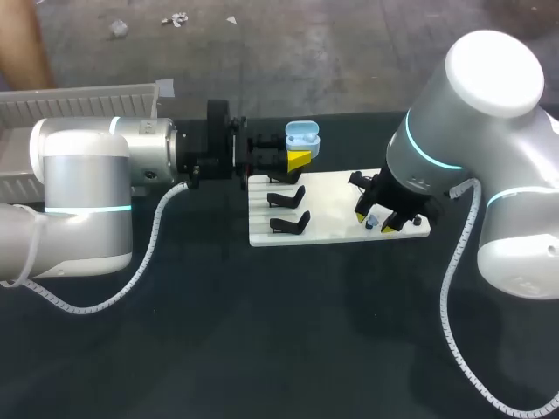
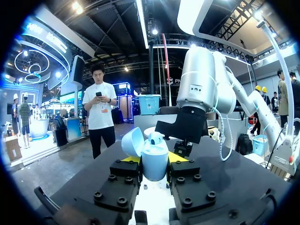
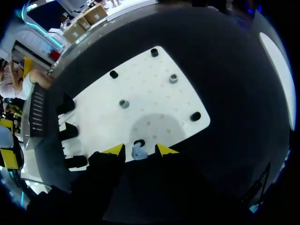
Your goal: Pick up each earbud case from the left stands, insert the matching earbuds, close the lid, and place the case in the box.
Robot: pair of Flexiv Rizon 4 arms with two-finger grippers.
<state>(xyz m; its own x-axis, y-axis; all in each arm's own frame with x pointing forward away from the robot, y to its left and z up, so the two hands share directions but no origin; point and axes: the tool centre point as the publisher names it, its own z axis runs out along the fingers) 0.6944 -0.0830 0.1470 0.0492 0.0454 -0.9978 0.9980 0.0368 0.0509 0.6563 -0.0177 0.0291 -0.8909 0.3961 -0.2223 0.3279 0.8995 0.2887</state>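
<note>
A light blue earbud case (image 1: 302,136) with its lid up is held above the board's far edge, my left gripper (image 1: 288,159) shut on it. In the left wrist view the case (image 2: 154,161) stands upright between the fingers of the left gripper (image 2: 154,169), the lid (image 2: 132,142) swung back and one earbud (image 2: 154,137) seated inside. My right gripper (image 1: 378,220) points down at the white board (image 1: 332,196). A small blue earbud (image 3: 139,152) lies on the board between the yellow tips of the right gripper (image 3: 139,150), with narrow gaps on both sides.
Three black stands (image 1: 286,199) (image 1: 291,224) sit empty on the board's left side. Several black and grey pegs (image 3: 124,103) dot the board ahead of my right gripper. A ribbed white box (image 1: 79,98) lies at the back left, behind my left arm.
</note>
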